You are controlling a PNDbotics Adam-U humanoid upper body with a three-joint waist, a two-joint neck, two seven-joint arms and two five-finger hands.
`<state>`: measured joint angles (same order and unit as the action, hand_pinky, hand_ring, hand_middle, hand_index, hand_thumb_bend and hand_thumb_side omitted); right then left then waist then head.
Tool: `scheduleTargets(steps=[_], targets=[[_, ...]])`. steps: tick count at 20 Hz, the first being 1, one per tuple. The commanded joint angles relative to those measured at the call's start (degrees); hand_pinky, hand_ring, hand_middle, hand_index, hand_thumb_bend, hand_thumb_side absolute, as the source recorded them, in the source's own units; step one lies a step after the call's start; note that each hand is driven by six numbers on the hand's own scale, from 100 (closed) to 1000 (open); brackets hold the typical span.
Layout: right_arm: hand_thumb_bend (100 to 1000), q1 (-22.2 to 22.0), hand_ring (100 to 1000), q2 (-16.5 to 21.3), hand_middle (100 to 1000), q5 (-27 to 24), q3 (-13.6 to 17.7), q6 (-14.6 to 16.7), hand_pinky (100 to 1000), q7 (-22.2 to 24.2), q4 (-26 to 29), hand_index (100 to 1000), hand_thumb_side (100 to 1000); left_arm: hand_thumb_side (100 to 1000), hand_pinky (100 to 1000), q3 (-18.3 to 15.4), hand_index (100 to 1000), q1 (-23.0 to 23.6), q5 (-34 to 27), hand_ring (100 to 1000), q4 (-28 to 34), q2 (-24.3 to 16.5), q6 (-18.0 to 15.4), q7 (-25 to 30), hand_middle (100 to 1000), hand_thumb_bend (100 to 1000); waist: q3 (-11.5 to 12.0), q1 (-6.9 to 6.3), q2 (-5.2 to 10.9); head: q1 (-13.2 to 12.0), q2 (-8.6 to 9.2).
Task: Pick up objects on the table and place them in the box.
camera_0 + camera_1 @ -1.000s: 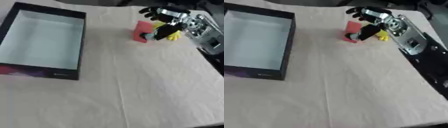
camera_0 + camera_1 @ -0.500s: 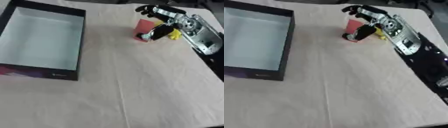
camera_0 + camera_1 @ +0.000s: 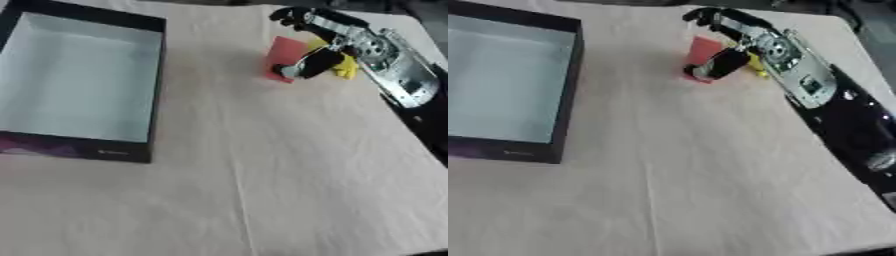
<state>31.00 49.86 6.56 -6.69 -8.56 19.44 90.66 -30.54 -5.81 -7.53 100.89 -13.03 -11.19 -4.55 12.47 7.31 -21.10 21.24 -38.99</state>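
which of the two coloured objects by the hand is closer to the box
The red object: it sits on the box side of the right hand, while the yellow object lies behind the thumb, farther right.

Right robot hand (image 3: 741, 42): fingers open beside red object (image 3: 703, 52) | yellow object (image 3: 756, 64): just beside, under the palm | box (image 3: 568, 90): open, left, well apart | table (image 3: 693, 170): cloth-covered

Right arm reaching in from right, right hand (image 3: 325, 37) fingers open
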Motion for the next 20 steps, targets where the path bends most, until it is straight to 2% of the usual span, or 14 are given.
scheduleTargets(steps=[1, 6, 20], targets=[[385, 0.1, 1000, 3.63, 1000, -2.33, 1.75, 0.46, 1000, 0.79, 1.52, 953, 100, 629, 753, -0.29, 702, -0.3, 0.2, 486, 0.41, -0.68, -0.45, 0.06, 736, 147, 0.17, -0.27, 0.51, 0.59, 1.16], [381, -0.1, 1000, 4.1, 1000, -3.69, 2.15, 0.04, 1000, 2.03, 1.39, 955, 100, 632, 754, -0.26, 702, -0.42, 0.37, 486, 0.08, -0.51, -0.77, 0.2, 736, 142, 0.64, -0.14, -0.22, 0.98, 1.59], [395, -1.63, 1000, 5.47, 1000, -2.46, 4.56, 2.29, 1000, -0.44, -0.7, 954, 100, 643, 756, -0.08, 701, -0.78, 0.59, 474, -0.72, 0.12, -1.48, 0.61, 736, 133, 1.66, 0.28, -2.24, 1.8, 3.17]])
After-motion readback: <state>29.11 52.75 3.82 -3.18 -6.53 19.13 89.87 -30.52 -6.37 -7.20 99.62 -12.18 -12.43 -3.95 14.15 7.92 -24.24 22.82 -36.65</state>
